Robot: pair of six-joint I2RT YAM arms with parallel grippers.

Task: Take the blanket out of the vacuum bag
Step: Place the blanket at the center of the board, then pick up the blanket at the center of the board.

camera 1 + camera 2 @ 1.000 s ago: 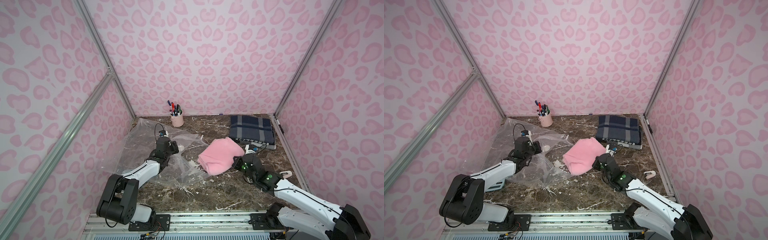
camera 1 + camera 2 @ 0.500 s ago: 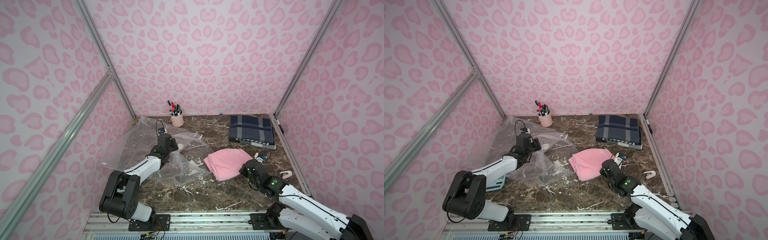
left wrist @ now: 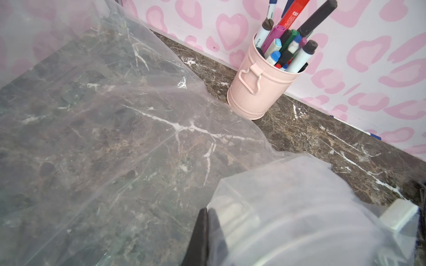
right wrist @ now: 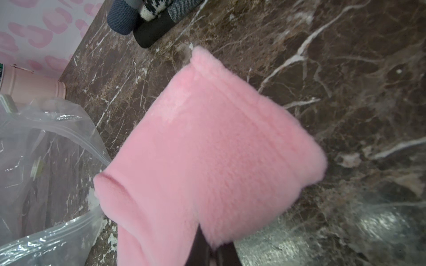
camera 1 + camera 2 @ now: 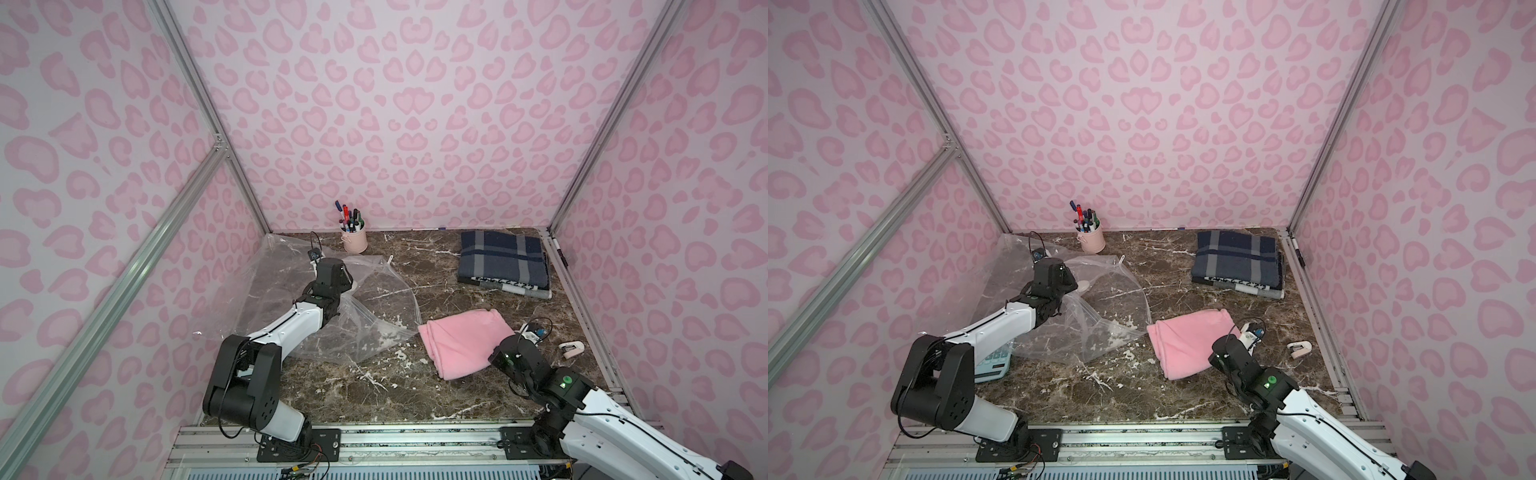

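Observation:
The pink folded blanket (image 5: 463, 343) (image 5: 1192, 345) lies on the marble table, wholly outside the vacuum bag (image 5: 370, 320) (image 5: 1100, 324). Its left corner sits beside the bag's zip edge. My right gripper (image 4: 208, 244) is shut on the blanket's (image 4: 207, 149) right edge; in both top views the fingertips are hidden under the fleece. The bag is crumpled, clear and empty at the left. My left gripper (image 3: 207, 214) (image 5: 345, 286) is shut on a fold of its plastic (image 3: 288, 195), next to the white valve disc (image 5: 1084, 286).
A pink pen cup (image 5: 354, 240) stands at the back wall, touching the bag's far edge. Folded navy plaid blankets (image 5: 503, 264) lie at the back right. A small white clip (image 5: 571, 349) is by the right rail. A pale blue object (image 5: 992, 365) lies under plastic by the left arm.
My right gripper has dragged the blanket right and toward the front, away from the bag's mouth, and it has settled flatter. The left gripper has kept its hold and shifted slightly back.

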